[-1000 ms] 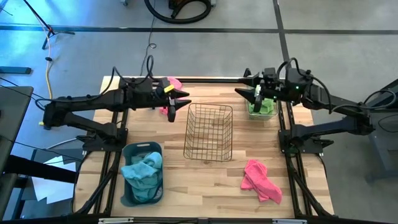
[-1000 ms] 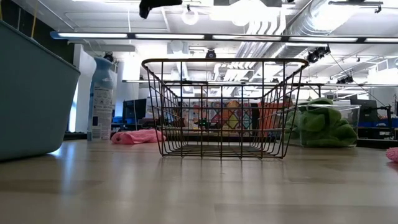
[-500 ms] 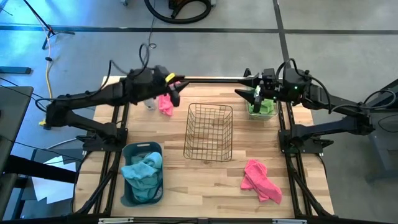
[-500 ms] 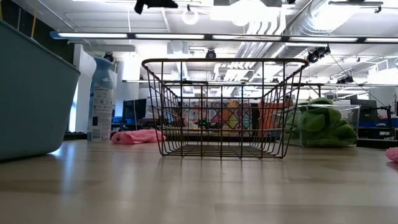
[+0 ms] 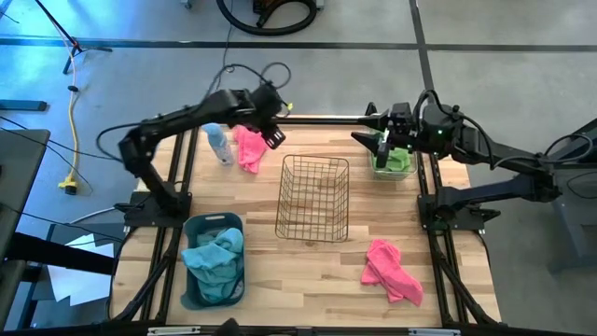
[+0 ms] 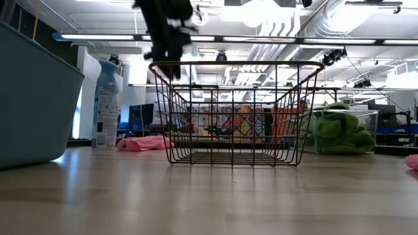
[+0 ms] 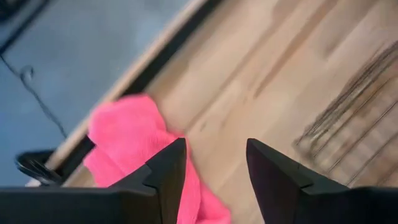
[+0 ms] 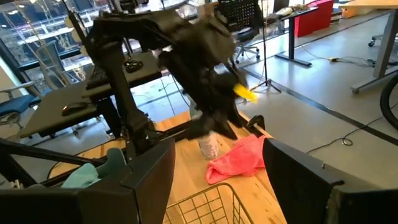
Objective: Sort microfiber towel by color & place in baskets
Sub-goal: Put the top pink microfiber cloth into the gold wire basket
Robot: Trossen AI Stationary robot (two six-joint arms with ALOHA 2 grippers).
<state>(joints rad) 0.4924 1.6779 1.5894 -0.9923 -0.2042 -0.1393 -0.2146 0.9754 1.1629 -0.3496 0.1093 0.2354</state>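
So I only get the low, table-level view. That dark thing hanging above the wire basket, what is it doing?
Observer: That is the left gripper, open and empty, above the far pink towel beside the spray bottle.
Visitor: And the big blue tub, is anything in it?
Observer: Yes, the tub holds teal towels.
Visitor: Are there more pink ones?
Observer: A second pink towel lies crumpled on the table toward the front right, in no basket. You see only its edge.
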